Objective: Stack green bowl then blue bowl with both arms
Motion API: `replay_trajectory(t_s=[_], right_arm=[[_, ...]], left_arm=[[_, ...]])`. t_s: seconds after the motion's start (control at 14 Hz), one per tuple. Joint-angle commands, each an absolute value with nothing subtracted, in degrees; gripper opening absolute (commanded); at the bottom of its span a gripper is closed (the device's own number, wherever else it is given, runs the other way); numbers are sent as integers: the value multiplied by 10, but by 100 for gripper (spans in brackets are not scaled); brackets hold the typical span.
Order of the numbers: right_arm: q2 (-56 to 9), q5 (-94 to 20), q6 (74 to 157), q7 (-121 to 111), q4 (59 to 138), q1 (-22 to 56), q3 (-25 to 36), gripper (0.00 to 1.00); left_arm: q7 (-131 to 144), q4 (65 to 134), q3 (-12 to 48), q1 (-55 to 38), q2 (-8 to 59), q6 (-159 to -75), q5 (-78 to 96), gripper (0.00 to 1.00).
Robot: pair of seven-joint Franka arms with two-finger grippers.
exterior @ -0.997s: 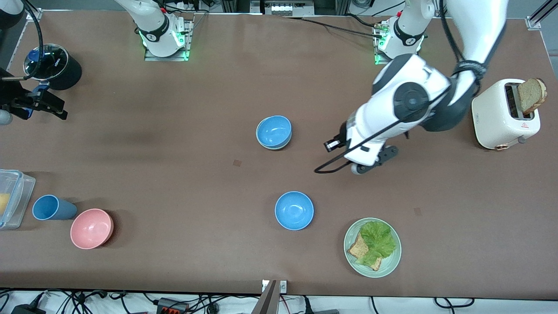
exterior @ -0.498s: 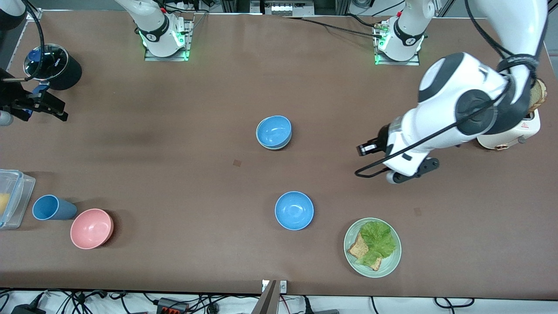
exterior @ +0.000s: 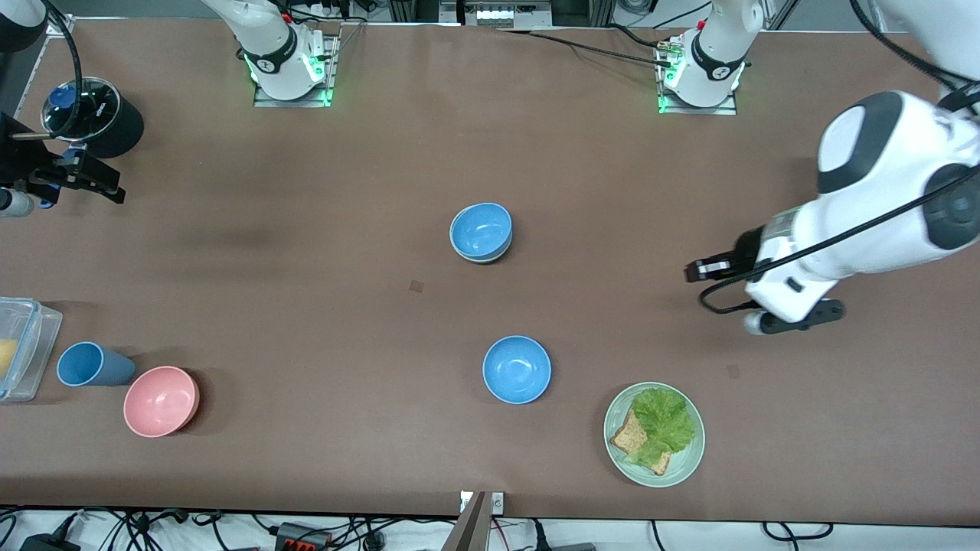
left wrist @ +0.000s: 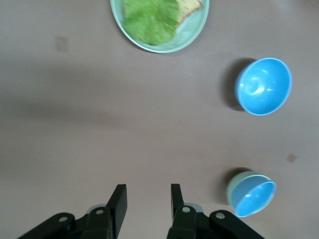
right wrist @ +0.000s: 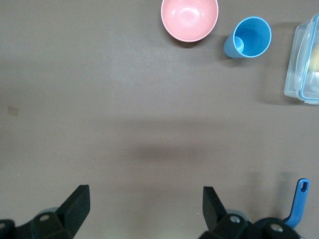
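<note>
Already a blue bowl (exterior: 481, 232) sits nested in the green bowl (left wrist: 233, 185), whose pale rim shows around it in the left wrist view; the stack stands near the middle of the counter (exterior: 321, 291), and nothing grips it. A second blue bowl (exterior: 517, 369) stands alone nearer to the front camera, apart from the stack. Beside it, toward the left arm's end and a little nearer still, lies a green plate (exterior: 690, 458) with lettuce (exterior: 664, 419) and toast (exterior: 634, 438). High over bare counter toward the left arm's end hangs the left claw (left wrist: 148, 196), its fingers partly apart with nothing between them; from its wrist camera both blue bowls and the plate show on the counter under it. At the right arm's end of the counter hangs the right claw (right wrist: 145, 201), fingers spread wide and empty, over bare brown surface. At that same end, nearer to the front camera, stand a pink bowl (exterior: 161, 401), a blue cup (exterior: 89, 364) just beside it, and a clear plastic box (exterior: 23, 346) at the counter's edge. Farther from the camera at that end stands a black round container (exterior: 107, 116).
</note>
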State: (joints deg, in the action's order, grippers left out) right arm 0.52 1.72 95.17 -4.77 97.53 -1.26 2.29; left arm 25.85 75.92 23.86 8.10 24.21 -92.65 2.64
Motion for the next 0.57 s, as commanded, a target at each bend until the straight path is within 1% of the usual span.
replay_trajectory(t_s=[0.0, 0.07, 0.21, 0.28, 0.36, 0.43, 0.5], right_arm=[[21, 15, 952, -46, 989, -15, 22, 100], [21, 15, 956, -46, 988, -15, 21, 100], [18, 15, 980, -43, 987, -15, 21, 100], [18, 15, 985, -40, 987, -14, 21, 100], [18, 15, 988, -30, 987, -14, 21, 100], [18, 15, 988, -21, 985, -14, 20, 100], [18, 15, 987, -20, 986, -14, 20, 100]], left_arm=[[214, 818, 150, 26, 175, -924, 36, 45], [203, 839, 146, 26, 159, -927, 34, 49], [137, 877, 119, 18, 128, -929, 34, 50], [118, 887, 93, 0, 116, -928, 33, 51], [106, 893, 64, -20, 107, -928, 33, 63], [92, 903, 39, -38, 101, -928, 33, 99], [83, 910, 28, -40, 94, -930, 33, 100]])
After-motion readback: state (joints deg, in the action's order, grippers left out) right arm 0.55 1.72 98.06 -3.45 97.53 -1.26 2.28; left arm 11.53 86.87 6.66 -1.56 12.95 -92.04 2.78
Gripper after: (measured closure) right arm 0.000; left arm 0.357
